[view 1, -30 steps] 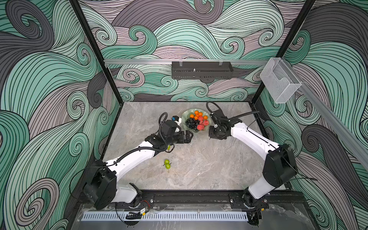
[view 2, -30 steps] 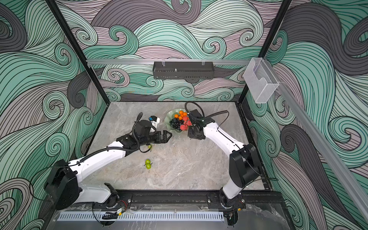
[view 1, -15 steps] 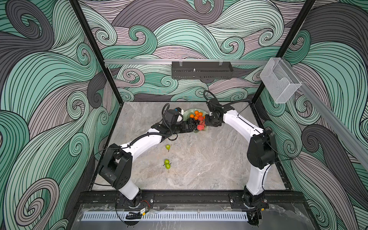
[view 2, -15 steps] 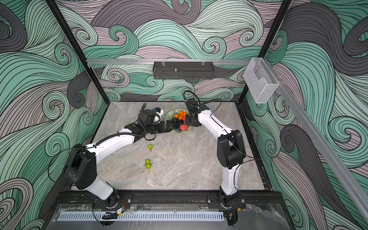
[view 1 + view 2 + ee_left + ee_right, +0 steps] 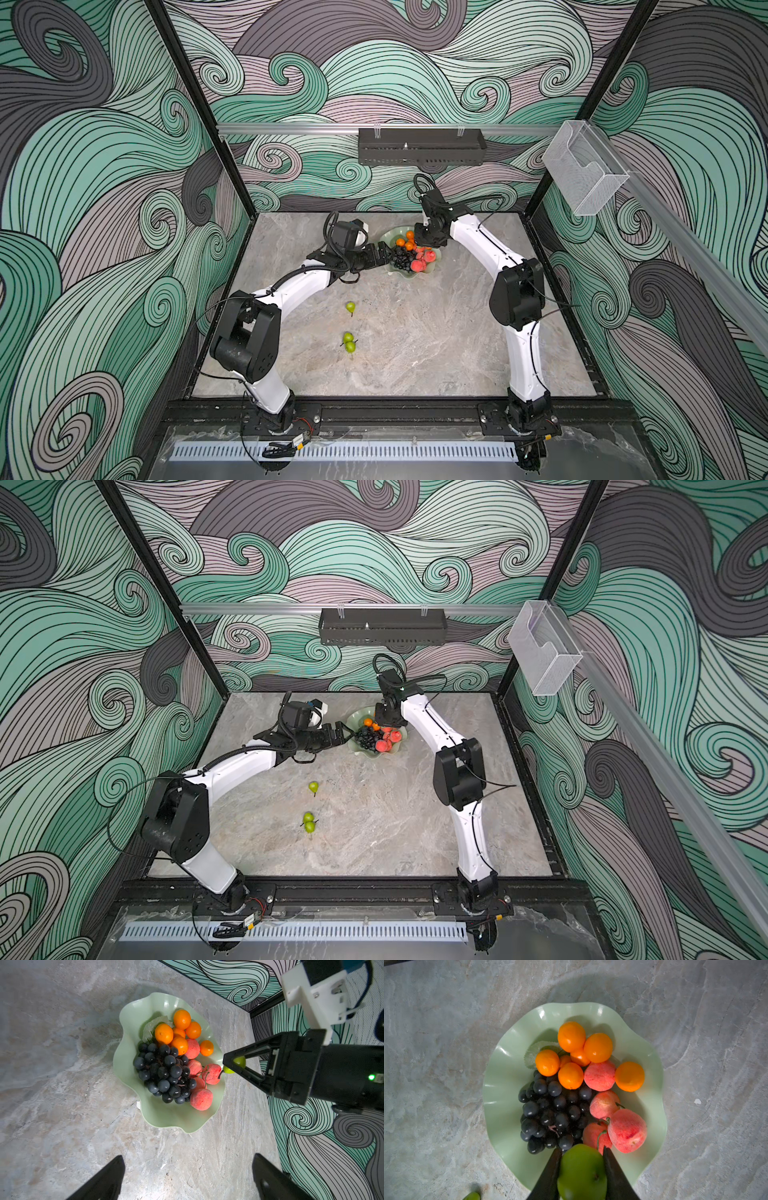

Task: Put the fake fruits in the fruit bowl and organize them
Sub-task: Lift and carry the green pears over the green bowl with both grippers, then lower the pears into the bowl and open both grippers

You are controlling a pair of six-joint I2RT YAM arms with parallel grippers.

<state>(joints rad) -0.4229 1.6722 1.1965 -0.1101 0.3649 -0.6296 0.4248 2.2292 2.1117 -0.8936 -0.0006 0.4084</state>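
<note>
Nearest, two green pears (image 5: 348, 338) are lying touching on the bench (image 5: 436, 332), with a third pear (image 5: 350, 307) lying alone just beyond. Farther back, the left claw (image 5: 188, 1159) is standing wide open and empty just beside the fruit bowl (image 5: 166, 1118), which is holding a grape bunch (image 5: 164, 1070), peaches (image 5: 201, 1099) and oranges (image 5: 164, 1033). Over the bowl's far rim, the right claw (image 5: 581, 1149) is gripping a fourth pear (image 5: 581, 1172).

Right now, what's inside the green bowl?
The bowl holds oranges, peaches and a grape bunch. Its leaf is partly covered by oranges; anything beneath the pile is hidden.
</note>
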